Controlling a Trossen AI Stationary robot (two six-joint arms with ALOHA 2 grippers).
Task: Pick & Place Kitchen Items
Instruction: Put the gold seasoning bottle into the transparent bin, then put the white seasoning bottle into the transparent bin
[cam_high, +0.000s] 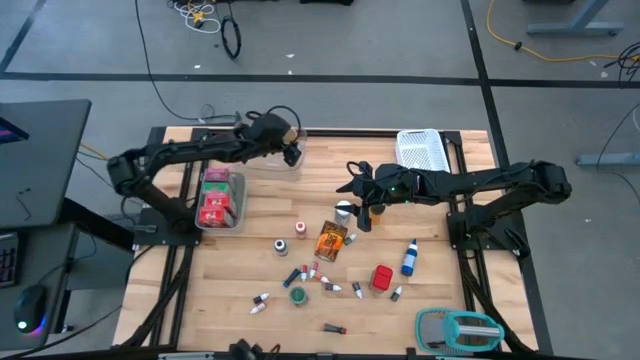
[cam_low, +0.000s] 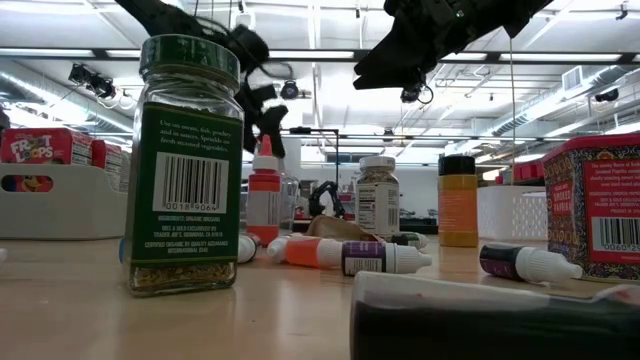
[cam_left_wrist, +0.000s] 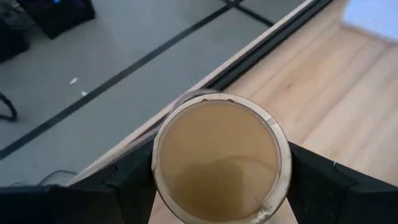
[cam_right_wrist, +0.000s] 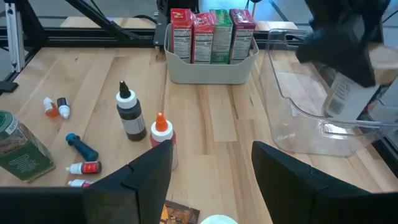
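My left gripper (cam_high: 290, 145) is near the table's far edge, shut on a short jar (cam_right_wrist: 343, 93) with a tan round end (cam_left_wrist: 217, 162). It holds the jar over the clear tray (cam_right_wrist: 311, 118). At the table's middle my right gripper (cam_high: 355, 200) stands open, its fingers (cam_right_wrist: 149, 174) empty, above a white-lidded jar (cam_high: 344, 210) and the orange packet (cam_high: 331, 240). Loose on the wood lie a green-lidded jar (cam_low: 187, 170), a red box (cam_high: 382, 277), a blue bottle (cam_high: 409, 258) and several tiny vials (cam_high: 325, 285). My left gripper pinches the jar between its two fingers, one on each side of the round body (cam_left_wrist: 281, 155). The tan round end faces back toward the wrist. The fingers slant down from the table's left side. The jar is lifted clear and tilted above the clear tray.
A grey bin (cam_high: 220, 195) with red and green boxes stands at the left, beside the clear tray. A white mesh basket (cam_high: 420, 150) sits at the far right, and a teal-and-grey gadget (cam_high: 460, 328) at the near right corner. Bare wood lies at the near left.
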